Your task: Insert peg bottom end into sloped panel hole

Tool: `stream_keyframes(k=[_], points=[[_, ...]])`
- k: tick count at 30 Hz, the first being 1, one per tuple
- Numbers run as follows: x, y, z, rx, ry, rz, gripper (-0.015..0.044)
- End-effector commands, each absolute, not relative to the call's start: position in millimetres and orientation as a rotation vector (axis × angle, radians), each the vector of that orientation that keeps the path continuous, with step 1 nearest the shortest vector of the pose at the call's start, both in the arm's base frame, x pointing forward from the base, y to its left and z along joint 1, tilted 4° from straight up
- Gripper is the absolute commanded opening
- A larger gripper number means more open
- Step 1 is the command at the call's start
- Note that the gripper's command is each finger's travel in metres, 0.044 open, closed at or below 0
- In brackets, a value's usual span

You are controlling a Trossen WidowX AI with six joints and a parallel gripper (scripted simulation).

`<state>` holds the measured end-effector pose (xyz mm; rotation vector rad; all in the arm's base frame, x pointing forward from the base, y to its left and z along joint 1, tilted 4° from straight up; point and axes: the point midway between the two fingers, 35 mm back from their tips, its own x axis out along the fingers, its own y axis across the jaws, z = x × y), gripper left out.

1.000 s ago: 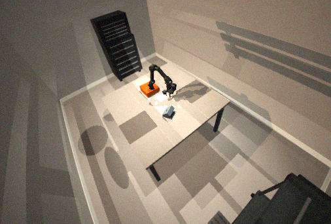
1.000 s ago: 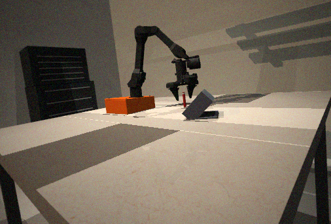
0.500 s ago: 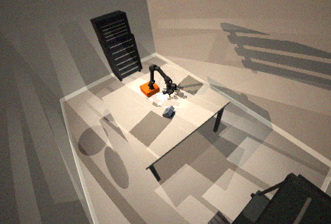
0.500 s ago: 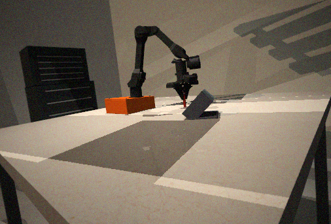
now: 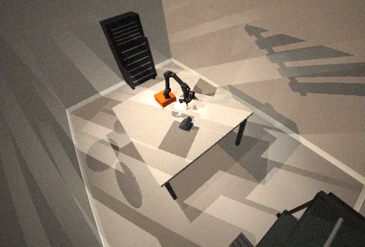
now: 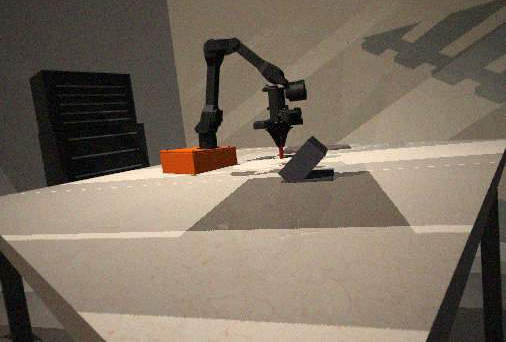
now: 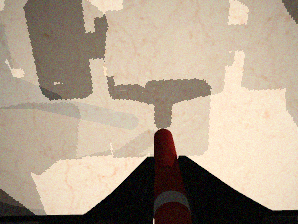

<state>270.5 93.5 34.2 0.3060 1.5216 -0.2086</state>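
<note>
A red, round-looking peg [image 5: 187, 105] [image 6: 281, 153] [image 7: 165, 146] with a grey band is upright between the fingers, its lower end at or very near the table top. My gripper [image 5: 186, 102] [image 6: 281, 146] [image 7: 166, 163] points down and is shut on the peg, with a finger against each side in the wrist view. The dark grey sloped panel [image 5: 185, 123] [image 6: 304, 159] stands on the table, apart from the peg, farther from the robot's base. Its hole cannot be made out in either the top or the exterior view, and the panel is not in the wrist view.
The arm rises from an orange base block [image 5: 164, 100] [image 6: 215, 161] on the table [image 5: 144, 131] [image 6: 240, 272]. A black drawer cabinet [image 5: 131, 50] [image 6: 92, 122] stands behind the table. Broad shadows cross the table top around the panel and under the gripper.
</note>
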Motion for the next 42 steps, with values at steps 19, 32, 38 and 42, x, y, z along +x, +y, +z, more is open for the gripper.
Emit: stream_keyframes(k=[19, 32, 38, 42], points=[[275.0, 86.3, 96.2, 0.351, 1.508, -0.215, 0.0000], [285.0, 75.7, 94.8, 0.464, 1.489, -0.253, 0.0000], [289.6, 70.5, 94.3, 0.515, 1.479, -0.270, 0.0000], [292.5, 66.9, 94.0, 0.549, 1.472, -0.281, 0.0000]])
